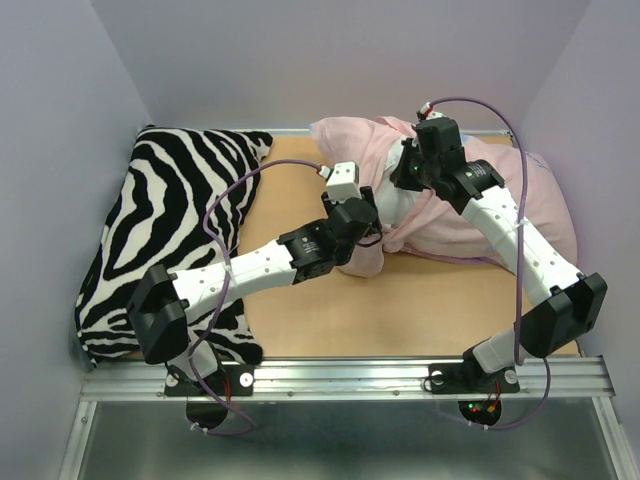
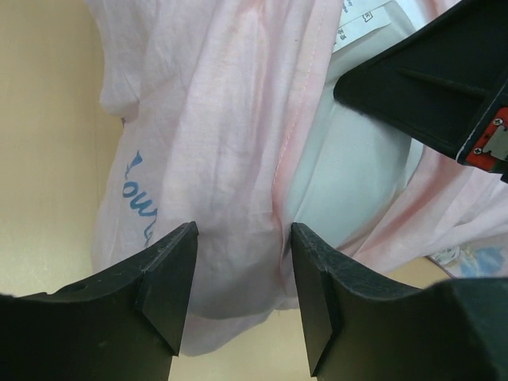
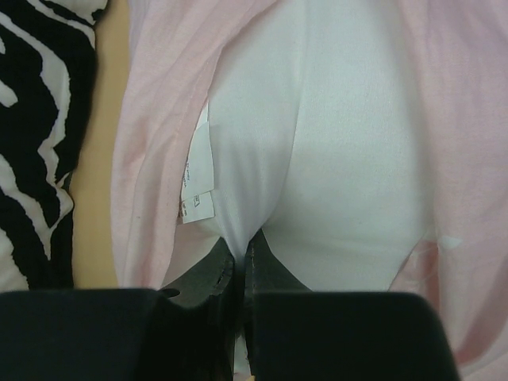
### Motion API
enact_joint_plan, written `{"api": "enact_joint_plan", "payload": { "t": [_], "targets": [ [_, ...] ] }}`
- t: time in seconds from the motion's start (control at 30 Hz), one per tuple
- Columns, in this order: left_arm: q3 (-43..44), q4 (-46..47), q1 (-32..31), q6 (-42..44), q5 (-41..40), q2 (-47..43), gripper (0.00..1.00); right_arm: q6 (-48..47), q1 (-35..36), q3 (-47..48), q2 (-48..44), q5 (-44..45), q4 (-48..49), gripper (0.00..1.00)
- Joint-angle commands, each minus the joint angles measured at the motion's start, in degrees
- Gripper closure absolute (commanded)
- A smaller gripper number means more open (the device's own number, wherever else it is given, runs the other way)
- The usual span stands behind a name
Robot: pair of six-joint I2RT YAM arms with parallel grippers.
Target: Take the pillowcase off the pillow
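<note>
Pillowcase (image 1: 520, 215) on right rear of table (image 1: 400, 310), pale pink inner side out, long axis left-right, mouth facing centre. Pillow (image 3: 341, 159) inside it, white end bared at mouth. Tag (image 3: 196, 186) at pillow edge, print too small to read. Blue script shows through pink cloth, not legible. Right gripper (image 3: 240, 254) closed, pinching pillow. Left gripper (image 2: 244, 238) jaws apart, straddling pink fold. Zebra pillow (image 1: 170, 220) left.

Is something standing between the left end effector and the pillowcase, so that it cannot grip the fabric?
Nothing visible does. The left end effector is open, and a pink fold of the pillowcase shows in the gap between its jaws. The right end effector, shut on the pillow, is off to one side, not in that gap.
</note>
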Motion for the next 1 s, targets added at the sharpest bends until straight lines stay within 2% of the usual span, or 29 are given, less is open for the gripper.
{"api": "enact_joint_plan", "payload": {
  "t": [0.0, 0.07, 0.2, 0.27, 0.33, 0.4, 0.6, 0.77, 0.83, 0.97],
  "targets": [
    [1.01, 1.85, 0.65, 0.5, -1.0, -0.71, 0.43, 0.48, 0.43, 0.07, -1.98, 1.94, 6.82, 1.0],
    [0.14, 1.24, 0.83, -0.11, -0.82, -0.97, 0.51, 0.48, 0.43, 0.33, -1.98, 2.38, 6.91, 0.99],
    [-5.99, 1.24, 0.83, -2.57, -0.56, -4.65, 0.75, -0.49, 0.43, 2.08, -1.45, 4.4, 6.29, 1.0],
    [-8.38, 1.24, 0.92, -3.19, -0.3, -6.15, 0.8, -0.93, 0.43, 3.31, -1.01, 5.37, 5.77, 1.0],
    [-11.81, 1.24, 0.92, -4.42, -0.12, -7.82, 0.92, -1.46, 0.43, 5.86, 0.04, 6.77, 4.89, 0.99],
    [-15.14, 1.24, 1.09, -5.3, 0.23, -9.66, 0.99, -2.07, 0.34, 8.75, 1.27, 8.17, 3.92, 1.0],
    [-24.28, 1.24, 1.09, -9.17, 1.9, -15.11, 1.0, -3.39, 0.34, 15.52, 5.66, 12.14, 0.93, 1.0],
    [-29.74, 2.11, 1.09, -11.37, 4.01, -18.02, 1.0, -3.22, -0.01, 17.29, 7.43, 12.93, 0.67, 0.99],
    [-31.68, 3.25, 1.01, -11.46, 5.41, -19.25, 0.91, -2.87, -0.1, 17.64, 8.57, 12.58, 0.58, 0.99],
    [-34.58, 5.97, 0.92, -11.11, 6.21, -21.54, 0.85, -1.81, -0.1, 16.86, 8.84, 9.68, 0.75, 0.99]
  ]
}}
